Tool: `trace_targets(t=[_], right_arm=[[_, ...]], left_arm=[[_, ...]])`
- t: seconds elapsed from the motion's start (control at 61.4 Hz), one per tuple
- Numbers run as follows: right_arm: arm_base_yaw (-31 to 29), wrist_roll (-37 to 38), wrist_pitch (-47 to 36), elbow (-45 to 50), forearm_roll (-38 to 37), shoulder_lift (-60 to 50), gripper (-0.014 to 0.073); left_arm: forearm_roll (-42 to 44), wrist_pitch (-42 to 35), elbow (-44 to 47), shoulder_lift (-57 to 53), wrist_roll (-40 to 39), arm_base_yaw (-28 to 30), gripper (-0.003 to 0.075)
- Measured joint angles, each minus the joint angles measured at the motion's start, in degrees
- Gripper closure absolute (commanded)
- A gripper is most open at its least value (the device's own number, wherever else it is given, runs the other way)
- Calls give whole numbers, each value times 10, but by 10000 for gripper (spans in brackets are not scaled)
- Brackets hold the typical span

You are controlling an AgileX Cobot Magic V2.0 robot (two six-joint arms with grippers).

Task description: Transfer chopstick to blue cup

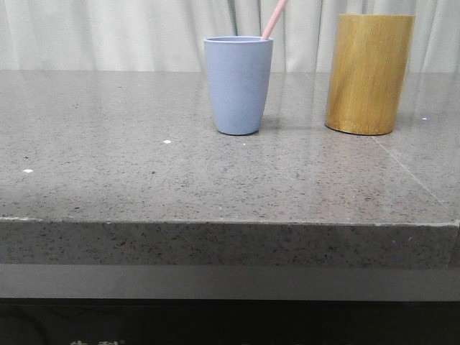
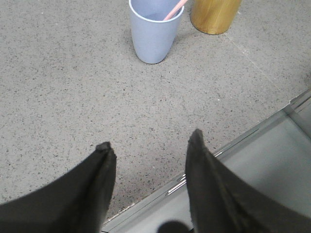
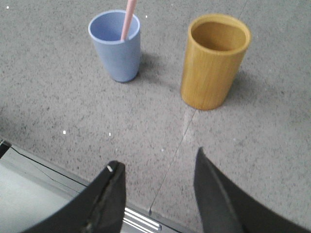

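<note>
On the bench (image 1: 108, 180), the chopstick (image 1: 274, 19) is leaning inside the blue cup (image 1: 238, 85), its rim propping it. Both the left pincer (image 2: 149, 145) and right pincer (image 3: 158, 165) are hanging open and empty, near the bench edge.

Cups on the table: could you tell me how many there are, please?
2: the blue cup left of the bamboo cup, apart from it. None appears hidden.

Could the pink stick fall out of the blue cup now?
Maybe. The chopstick leans against the rim of the blue cup and sticks out high above it, so a bump could tip the cup. The bamboo cup stands apart from it, so a knock there is unlikely to nudge it too.
</note>
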Motion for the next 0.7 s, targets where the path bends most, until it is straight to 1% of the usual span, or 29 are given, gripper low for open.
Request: trace_targets(t=[0.081, 0.147, 0.212, 0.244, 0.31, 0.375, 0.407, 0.44, 0.489, 0.701], right_arm=[[0, 1, -9, 39, -1, -39, 235], [0, 1, -13, 58, -2, -58, 268], [0, 1, -15, 69, -3, -69, 345], [0, 1, -15, 72, -3, -71, 399], [0, 1, -16, 75, -6, -74, 499], [0, 1, -18, 75, -6, -74, 600], [0, 1, -18, 75, -6, -74, 635], [0, 1, -20, 75, -6, -74, 669], [0, 2, -21, 75, -6, -74, 657], [0, 2, -23, 75, -6, -74, 661]], left_arm=[[0, 0, 0, 0, 0, 0, 397], [0, 0, 0, 0, 0, 0, 440], [0, 0, 1, 0, 0, 0, 503], [0, 0, 1, 0, 0, 0, 557], [0, 0, 1, 0, 0, 0, 638], [0, 0, 1, 0, 0, 0, 714], [0, 0, 1, 0, 0, 0, 741], [0, 0, 1, 0, 0, 0, 739], [0, 0, 1, 0, 0, 0, 739], [0, 0, 1, 0, 0, 0, 739]])
